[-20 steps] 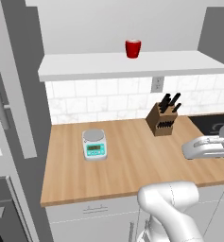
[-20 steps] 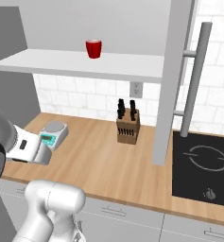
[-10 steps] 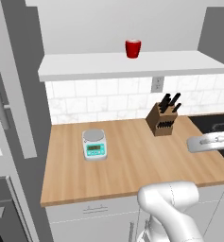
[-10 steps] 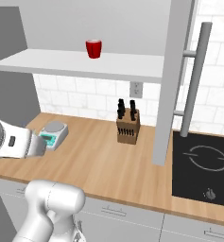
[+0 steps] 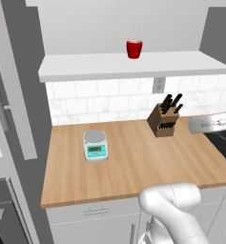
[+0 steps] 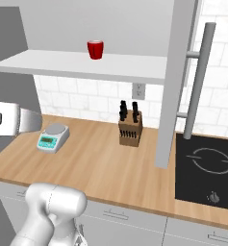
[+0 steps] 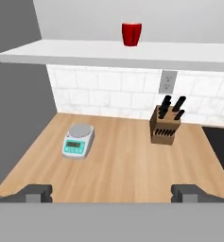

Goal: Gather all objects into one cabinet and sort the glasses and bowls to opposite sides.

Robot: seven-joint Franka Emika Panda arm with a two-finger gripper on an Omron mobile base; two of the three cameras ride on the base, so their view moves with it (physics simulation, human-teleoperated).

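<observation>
Red cup [image 5: 134,48] sits (alone) on white shelf [image 5: 86,70].

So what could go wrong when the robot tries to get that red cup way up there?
The red cup stands alone, high on the white shelf, so a clumsy reach might tip it off, probably onto the wooden counter below. The claw is wide open and far from the cup. Swinging up, the arm could also bump the knife block or the kitchen scale.
</observation>
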